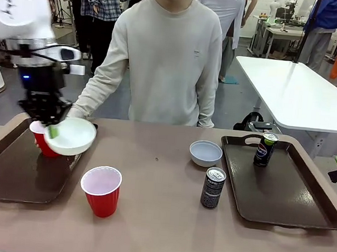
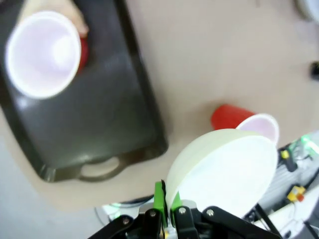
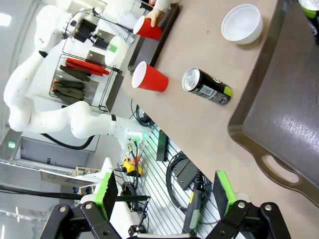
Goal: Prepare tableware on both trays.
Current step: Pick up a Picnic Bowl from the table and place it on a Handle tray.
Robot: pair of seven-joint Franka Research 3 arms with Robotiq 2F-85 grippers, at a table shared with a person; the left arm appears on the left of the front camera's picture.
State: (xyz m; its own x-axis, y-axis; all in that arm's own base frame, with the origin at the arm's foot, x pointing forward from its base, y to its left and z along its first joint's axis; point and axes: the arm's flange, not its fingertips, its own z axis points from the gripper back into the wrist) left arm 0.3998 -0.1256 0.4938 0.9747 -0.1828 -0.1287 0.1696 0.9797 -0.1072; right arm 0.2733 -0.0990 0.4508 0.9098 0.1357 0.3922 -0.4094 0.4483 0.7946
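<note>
floor: grey [image 1: 117, 101] | furniture: white table [image 1: 295, 93] right | far: people standing

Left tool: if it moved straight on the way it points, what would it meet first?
Probably the tray, near its rim, below the held bowl; depth is unclear.

Two trays [image 1: 4, 176] [image 1: 286, 195], two red cups [image 1: 101, 191] [image 1: 41, 144], two white bowls [image 1: 72, 136] [image 1: 205, 153], two black cans [image 1: 213, 188] [image 1: 265, 149].
</note>
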